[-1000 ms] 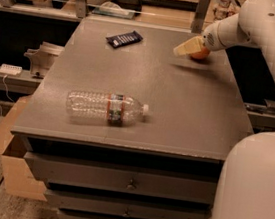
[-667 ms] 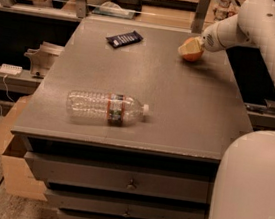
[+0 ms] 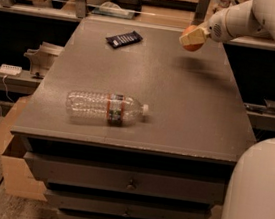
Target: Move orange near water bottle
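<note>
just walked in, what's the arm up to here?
The gripper has its jaws closed on the orange and holds it just above the far right part of the table. The water bottle lies on its side near the front left, well apart from it. A dark snack wrapper sits at the far left. The orange is not yet near the bottle.
</note>
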`<state>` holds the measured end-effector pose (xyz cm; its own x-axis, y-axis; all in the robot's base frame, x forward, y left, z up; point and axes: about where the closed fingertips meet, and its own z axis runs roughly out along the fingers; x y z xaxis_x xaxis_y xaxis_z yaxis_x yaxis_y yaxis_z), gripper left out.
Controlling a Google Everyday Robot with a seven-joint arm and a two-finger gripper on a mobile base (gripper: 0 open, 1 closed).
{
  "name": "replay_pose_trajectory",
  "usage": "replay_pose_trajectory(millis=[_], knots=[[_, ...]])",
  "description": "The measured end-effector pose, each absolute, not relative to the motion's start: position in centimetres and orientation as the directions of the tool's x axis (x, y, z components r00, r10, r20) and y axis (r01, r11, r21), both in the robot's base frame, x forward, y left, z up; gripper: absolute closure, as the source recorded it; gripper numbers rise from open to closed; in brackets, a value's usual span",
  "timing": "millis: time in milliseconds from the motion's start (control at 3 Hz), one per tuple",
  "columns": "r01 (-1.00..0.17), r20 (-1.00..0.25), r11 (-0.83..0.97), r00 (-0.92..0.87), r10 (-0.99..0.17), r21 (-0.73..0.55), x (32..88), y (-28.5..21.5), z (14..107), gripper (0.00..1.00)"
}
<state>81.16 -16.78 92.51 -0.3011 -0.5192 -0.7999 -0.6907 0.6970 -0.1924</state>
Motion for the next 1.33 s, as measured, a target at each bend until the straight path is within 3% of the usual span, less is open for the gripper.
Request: replay_pose_trajectory(millis=[333,667,1000,1333], knots=[[-0.716,-0.788,0.658,-0.258,-0.559,-0.233,81.2,-16.3,92.3,1.00],[-0.715,-0.789,0.661,-0.263,-0.556,-0.228,81.2,-16.2,92.2,1.00],[-0.775,-0.759,0.566,-0.183,-0.625,-0.280,80.0,-14.7,92.4,1.00],[-0.877,-0.668,0.338,-0.025,-0.743,-0.343,76.0,-10.8,92.8,1.00]])
